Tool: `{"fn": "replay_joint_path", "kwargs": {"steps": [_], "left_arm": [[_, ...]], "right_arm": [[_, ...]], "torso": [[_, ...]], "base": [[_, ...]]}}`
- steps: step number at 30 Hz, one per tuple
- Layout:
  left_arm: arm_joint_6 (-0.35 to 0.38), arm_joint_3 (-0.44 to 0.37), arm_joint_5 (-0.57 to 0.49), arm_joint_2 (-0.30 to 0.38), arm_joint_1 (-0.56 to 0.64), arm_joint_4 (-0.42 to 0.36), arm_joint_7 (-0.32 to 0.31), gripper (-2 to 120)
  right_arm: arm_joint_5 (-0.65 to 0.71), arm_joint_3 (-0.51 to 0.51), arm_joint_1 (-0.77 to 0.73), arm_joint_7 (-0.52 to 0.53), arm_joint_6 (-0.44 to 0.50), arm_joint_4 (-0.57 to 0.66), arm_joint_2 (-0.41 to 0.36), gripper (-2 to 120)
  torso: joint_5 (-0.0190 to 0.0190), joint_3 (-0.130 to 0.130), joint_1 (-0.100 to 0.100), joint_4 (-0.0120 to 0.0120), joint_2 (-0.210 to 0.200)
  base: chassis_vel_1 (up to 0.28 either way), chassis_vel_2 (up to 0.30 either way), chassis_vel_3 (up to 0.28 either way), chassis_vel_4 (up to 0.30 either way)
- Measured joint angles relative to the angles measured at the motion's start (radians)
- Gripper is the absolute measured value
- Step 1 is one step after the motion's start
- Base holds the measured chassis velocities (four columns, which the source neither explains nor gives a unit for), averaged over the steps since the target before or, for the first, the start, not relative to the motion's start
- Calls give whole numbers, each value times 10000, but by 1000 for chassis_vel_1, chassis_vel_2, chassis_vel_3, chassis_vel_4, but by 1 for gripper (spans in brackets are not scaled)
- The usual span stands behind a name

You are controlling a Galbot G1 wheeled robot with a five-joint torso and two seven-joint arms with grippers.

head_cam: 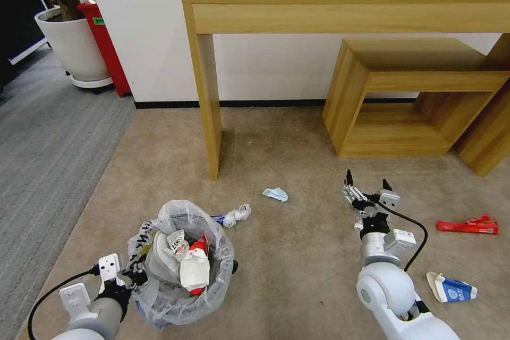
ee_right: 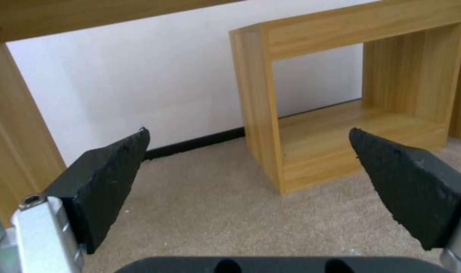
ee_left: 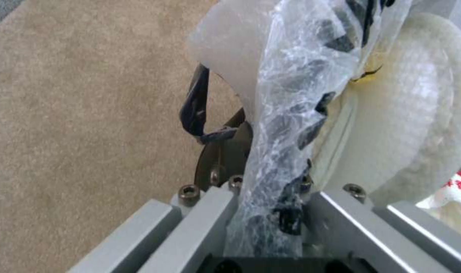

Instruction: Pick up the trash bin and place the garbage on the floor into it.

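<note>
Left gripper (head_cam: 139, 278) was clamped on the rim of the small round trash bin lined with crinkled clear plastic (head_cam: 180, 263) on the beige carpet, right gripper (head_cam: 366, 185) hung spread and empty, so the pale blue crumpled scrap (head_cam: 275, 194) looked the nearest pickup.

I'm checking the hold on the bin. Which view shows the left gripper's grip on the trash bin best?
The left wrist view: the left gripper is shut on the trash bin at its bag-covered rim. The head view shows the whole bin but little of the pinch. The right wrist view faces the wooden shelf.
</note>
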Motion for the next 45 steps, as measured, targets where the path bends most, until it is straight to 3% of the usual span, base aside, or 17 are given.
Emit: {"fn": "replay_joint_path", "kwargs": {"steps": [28,45], "left_arm": [[-76,23,27,-360,-378,291,-6,0],[-129,-79,2,-380,-412,369,-29,0]], "right_arm": [[-321,-496,854,-272,527,-1121,-57,98],[-466,-792,1133,-362,626,-1354,60,100]], "torso": [[1,0,0,-1,0],[1,0,0,2,0]], "base": [[0,0,0,0],[102,126,-105,-100]]}}
